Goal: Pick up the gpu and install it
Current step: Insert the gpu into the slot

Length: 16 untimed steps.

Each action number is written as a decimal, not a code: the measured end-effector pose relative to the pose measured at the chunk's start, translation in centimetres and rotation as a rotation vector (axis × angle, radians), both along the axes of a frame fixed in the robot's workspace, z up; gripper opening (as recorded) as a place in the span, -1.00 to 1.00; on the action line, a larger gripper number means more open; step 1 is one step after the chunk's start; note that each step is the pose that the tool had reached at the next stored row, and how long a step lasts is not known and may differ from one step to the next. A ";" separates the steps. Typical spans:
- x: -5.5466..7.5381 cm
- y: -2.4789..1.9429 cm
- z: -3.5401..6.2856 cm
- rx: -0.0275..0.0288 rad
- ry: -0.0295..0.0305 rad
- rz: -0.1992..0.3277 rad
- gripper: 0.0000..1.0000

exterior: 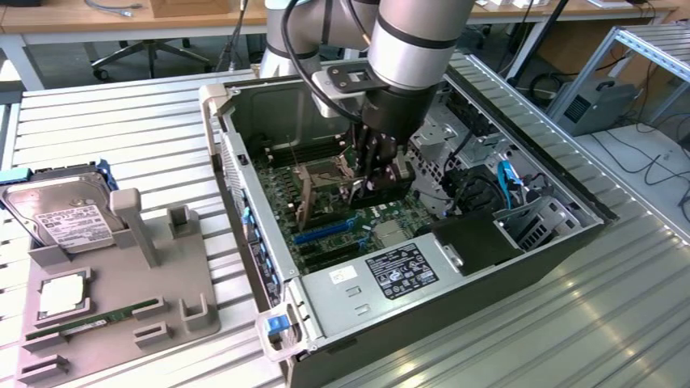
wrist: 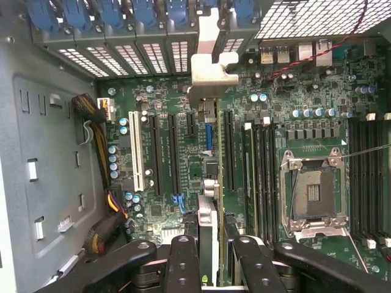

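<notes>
Ribbed metal table [exterior: 603, 323] — open computer case [exterior: 323, 307] and grey parts holder [exterior: 161, 283] resting on it

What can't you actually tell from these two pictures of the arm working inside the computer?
- Wrist view: the gpu, gripped by the pincer, is seen edge-on, so its fan side is hidden, and whether it has reached a slot on the motherboard cannot be told.
- Exterior view: the arm covers part of the card.
- Exterior view: the print on the hard drive label is too small to read.
</notes>
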<state>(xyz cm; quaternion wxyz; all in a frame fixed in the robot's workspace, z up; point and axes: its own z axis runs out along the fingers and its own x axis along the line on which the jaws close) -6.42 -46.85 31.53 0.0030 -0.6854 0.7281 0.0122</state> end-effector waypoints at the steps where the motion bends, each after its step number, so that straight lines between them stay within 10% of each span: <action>1: 0.0 -0.01 -0.01 0.0000 0.0000 0.000 -0.47; 16: 0.0 -0.37 -0.24 0.0001 0.0000 0.000 -0.47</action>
